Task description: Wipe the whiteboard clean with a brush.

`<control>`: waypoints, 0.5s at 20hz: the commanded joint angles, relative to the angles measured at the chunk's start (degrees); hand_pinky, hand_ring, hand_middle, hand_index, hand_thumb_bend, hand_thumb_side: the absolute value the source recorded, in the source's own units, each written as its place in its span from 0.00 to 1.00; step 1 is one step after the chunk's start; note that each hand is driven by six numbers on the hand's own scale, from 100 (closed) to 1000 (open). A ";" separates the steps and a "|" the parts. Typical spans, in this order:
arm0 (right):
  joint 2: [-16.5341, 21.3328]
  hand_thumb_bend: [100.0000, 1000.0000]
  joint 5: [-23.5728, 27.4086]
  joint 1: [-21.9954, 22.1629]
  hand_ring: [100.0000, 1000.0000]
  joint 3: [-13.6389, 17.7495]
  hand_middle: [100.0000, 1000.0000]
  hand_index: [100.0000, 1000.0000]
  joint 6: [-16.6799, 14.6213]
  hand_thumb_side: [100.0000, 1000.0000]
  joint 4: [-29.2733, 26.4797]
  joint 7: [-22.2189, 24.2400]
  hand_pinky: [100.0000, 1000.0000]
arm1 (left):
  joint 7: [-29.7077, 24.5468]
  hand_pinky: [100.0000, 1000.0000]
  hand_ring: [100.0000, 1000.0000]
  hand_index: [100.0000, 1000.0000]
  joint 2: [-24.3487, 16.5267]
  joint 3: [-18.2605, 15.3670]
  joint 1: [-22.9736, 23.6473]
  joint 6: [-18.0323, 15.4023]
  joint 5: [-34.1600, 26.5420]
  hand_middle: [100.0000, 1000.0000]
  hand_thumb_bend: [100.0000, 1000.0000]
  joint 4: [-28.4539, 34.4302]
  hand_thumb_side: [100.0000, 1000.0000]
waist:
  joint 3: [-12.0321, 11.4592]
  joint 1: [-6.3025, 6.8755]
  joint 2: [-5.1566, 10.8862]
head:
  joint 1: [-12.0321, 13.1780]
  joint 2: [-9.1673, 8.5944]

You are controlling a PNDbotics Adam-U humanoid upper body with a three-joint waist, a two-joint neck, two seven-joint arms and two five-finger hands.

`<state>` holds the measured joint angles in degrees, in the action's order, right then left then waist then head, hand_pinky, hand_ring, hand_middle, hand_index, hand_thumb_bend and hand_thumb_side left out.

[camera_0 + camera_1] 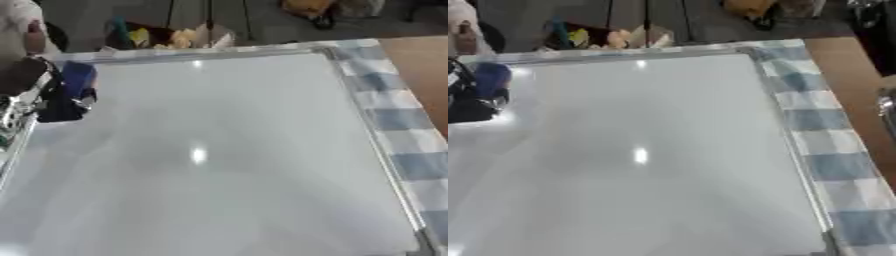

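Gripping blue brush (77, 77), left hand (39, 97) at whiteboard's (219, 160) far-left corner.

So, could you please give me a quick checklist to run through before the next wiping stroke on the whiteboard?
1. Brush in the robot hand: the left robot hand sits at the board's far left edge with a blue brush at its fingers; whether they close on it: cannot tell.
2. Brush pad flat on the whiteboard: cannot tell.
3. Marks left to wipe: none visible, only glare spots; ok.
4. Stroke path free of objects: ok.
5. Board lying flat on the checked cloth: ok.
6. Right robot hand clear of the board: ok.
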<state>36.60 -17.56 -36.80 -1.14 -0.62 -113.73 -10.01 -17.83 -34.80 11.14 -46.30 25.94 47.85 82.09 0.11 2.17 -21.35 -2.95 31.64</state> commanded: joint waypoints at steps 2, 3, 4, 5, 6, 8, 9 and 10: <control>1.87 0.00 0.33 -0.85 0.83 0.22 0.75 0.84 0.07 1.00 -0.86 -0.11 0.81 | 1.25 0.29 0.35 0.03 -2.29 -2.28 -1.09 0.83 -0.94 0.29 0.00 -0.91 0.47 | -0.08 -0.10 1.06 | 0.22 -0.56; 1.88 0.00 0.33 -0.87 0.83 0.20 0.75 0.84 0.07 1.00 -0.86 -0.10 0.81 | 1.42 0.29 0.35 0.03 -2.32 -2.49 -1.13 1.02 -1.07 0.29 0.00 -1.38 0.47 | -0.08 -0.11 1.05 | 0.21 -0.59; 1.89 0.00 0.33 -0.90 0.83 0.19 0.75 0.84 0.07 1.00 -0.86 -0.09 0.81 | 1.55 0.29 0.35 0.03 -2.31 -2.67 -1.17 1.18 -1.20 0.29 0.00 -1.91 0.47 | -0.06 -0.13 1.05 | 0.22 -0.62; 1.89 0.00 0.33 -0.93 0.83 0.19 0.75 0.84 0.06 1.00 -0.86 -0.09 0.81 | 1.64 0.29 0.35 0.03 -2.28 -2.81 -1.23 1.32 -1.35 0.29 0.00 -2.46 0.47 | -0.04 -0.16 1.04 | 0.23 -0.68; 1.89 0.00 0.32 -0.94 0.83 0.19 0.75 0.84 0.06 1.00 -0.86 -0.08 0.81 | 1.75 0.29 0.34 0.03 -2.24 -2.93 -1.28 1.43 -1.48 0.29 0.00 -3.00 0.47 | 0.00 -0.20 1.02 | 0.24 -0.72; 1.92 0.00 0.32 -0.98 0.83 0.18 0.75 0.84 0.07 1.00 -0.86 -0.08 0.81 | 2.03 0.29 0.34 0.03 -2.11 -3.15 -1.44 1.63 -1.71 0.29 0.00 -4.09 0.47 | 0.09 -0.26 0.96 | 0.28 -0.84; 1.92 0.00 0.32 -1.00 0.83 0.18 0.75 0.84 0.07 1.00 -0.86 -0.08 0.81 | 2.21 0.29 0.34 0.03 -2.03 -3.27 -1.55 1.70 -1.82 0.29 0.00 -4.58 0.47 | 0.13 -0.27 0.94 | 0.29 -0.89; 1.91 0.00 0.33 -1.03 0.83 0.17 0.75 0.84 0.06 1.00 -0.86 -0.07 0.81 | 2.42 0.29 0.34 0.03 -1.96 -3.45 -1.71 1.83 -1.87 0.29 0.00 -5.20 0.47 | 0.20 -0.29 0.90 | 0.29 -0.96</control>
<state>36.62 -17.55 -36.84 -1.17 -0.61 -113.73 -10.01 -15.85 -34.82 8.79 -46.73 27.64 46.20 76.92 0.31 1.97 -21.51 -2.83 31.40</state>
